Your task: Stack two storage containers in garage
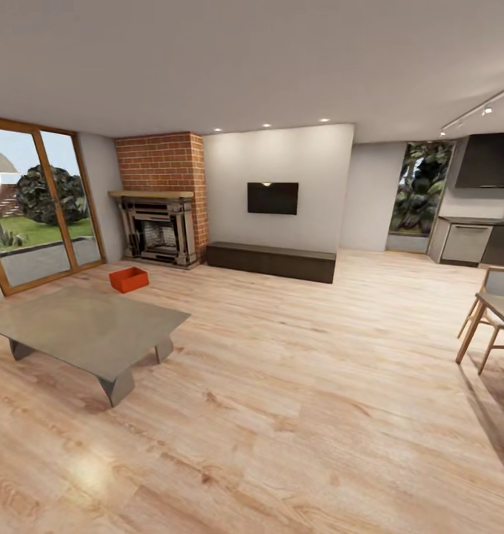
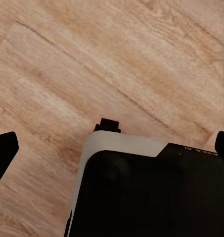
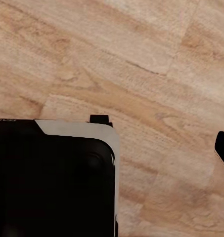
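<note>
**Living room, one container in sight, both jaws wide**

Head cam: I'm in the living room, light wood-plank floor [image 1: 296,386] all around. One red-orange storage container [image 1: 129,279] sits on the planks far left, in front of the brick fireplace [image 1: 161,222], just beyond the far edge of the grey low table [image 1: 81,326]. Open top faces up, nothing visible inside from here. Only one container in this view. Glass doors w/ wood frames [image 1: 37,200] on the far left wall, garden behind. Wall TV [image 1: 273,198] centre-far, long dark low cabinet [image 1: 270,261] under it. Kitchen counter [image 1: 471,241] far right, wooden chair and table edge [image 1: 493,319] near right.

L wrist cam: looking down at planks [image 2: 116,59]. My base's black-and-white body [image 2: 151,192] takes the near part of the view. Left gripper [image 2: 114,150]: dark fingertips [image 2: 4,148] at opposite edges of the picture, so jaws stand wide, nothing between them but floor and base.

R wrist cam: same story, planks [image 3: 116,64] and base corner [image 3: 52,177]. Right gripper [image 3: 112,148]: one fingertip [image 3: 223,148] seen at the picture's edge, the other out of frame; reads as wide apart, holding nothing.
</note>
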### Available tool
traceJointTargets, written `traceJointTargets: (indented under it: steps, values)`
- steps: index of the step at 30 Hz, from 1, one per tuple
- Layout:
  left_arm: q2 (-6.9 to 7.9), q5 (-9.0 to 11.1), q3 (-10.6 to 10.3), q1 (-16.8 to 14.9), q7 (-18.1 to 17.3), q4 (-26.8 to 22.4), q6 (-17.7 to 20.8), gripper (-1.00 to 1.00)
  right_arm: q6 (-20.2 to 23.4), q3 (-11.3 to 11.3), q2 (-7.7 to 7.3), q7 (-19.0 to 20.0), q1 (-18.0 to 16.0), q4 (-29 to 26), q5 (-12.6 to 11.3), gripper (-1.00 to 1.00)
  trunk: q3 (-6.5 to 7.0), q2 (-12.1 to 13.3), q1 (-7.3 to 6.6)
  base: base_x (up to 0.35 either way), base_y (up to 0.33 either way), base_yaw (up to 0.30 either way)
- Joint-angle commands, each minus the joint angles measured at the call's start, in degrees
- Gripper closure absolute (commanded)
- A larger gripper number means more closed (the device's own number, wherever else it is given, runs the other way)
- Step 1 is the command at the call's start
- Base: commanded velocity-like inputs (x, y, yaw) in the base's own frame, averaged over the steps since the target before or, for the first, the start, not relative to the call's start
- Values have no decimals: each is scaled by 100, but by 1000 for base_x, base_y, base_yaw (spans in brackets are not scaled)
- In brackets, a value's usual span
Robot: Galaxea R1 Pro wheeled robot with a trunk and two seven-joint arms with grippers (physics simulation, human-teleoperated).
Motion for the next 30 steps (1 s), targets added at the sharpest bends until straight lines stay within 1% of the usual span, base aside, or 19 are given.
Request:
traceJointTargets:
  steps: [1, 30]
  values:
    - [-1, 43, -49, -4, 14, 1, -13, -100, -33, 51, 5, -11, -8, 18, -37, -100, -9, -6, 4, 323, 0, 0]
    - [-1, 43, -49, -5, 14, 1, -9, -100, -33, 48, 2, -11, -8, 18, -37, -100, -9, -6, 4, 323, 0, 0]
